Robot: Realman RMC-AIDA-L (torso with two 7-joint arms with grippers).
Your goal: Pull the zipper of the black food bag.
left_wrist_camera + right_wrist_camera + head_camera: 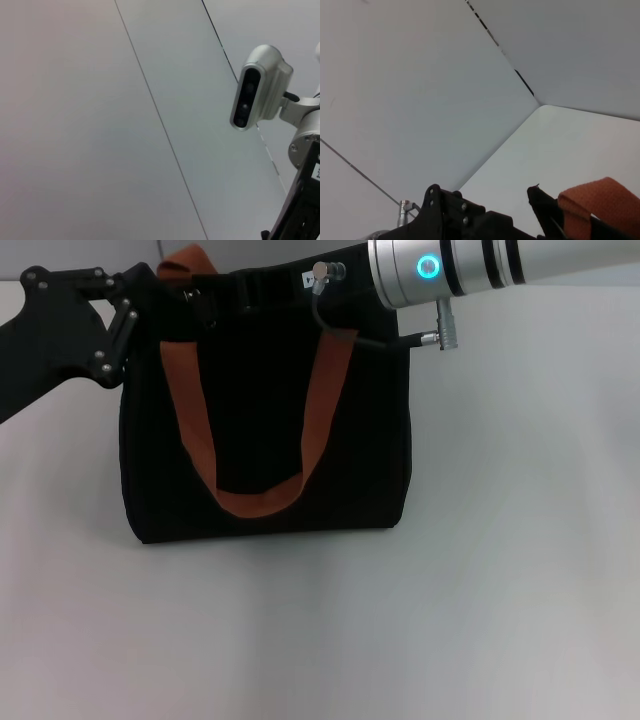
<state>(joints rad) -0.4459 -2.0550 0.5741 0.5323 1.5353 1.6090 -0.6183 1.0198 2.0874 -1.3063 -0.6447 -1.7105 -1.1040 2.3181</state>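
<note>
Head view is showing the large boxy black fabric food bag [265, 440] standing on the white bench [400, 630]. Its zipper is lying hidden along the top edge. Whether either hand is gripping anything, I cannot tell. The left hand [125, 325] is at the bag's corner; a slip might topple it. The orange-brown strap [190, 410] is crowding that edge.

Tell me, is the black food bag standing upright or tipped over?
Upright. The black food bag stands on its base on the table, with one orange strap handle hanging down its front face.
</note>
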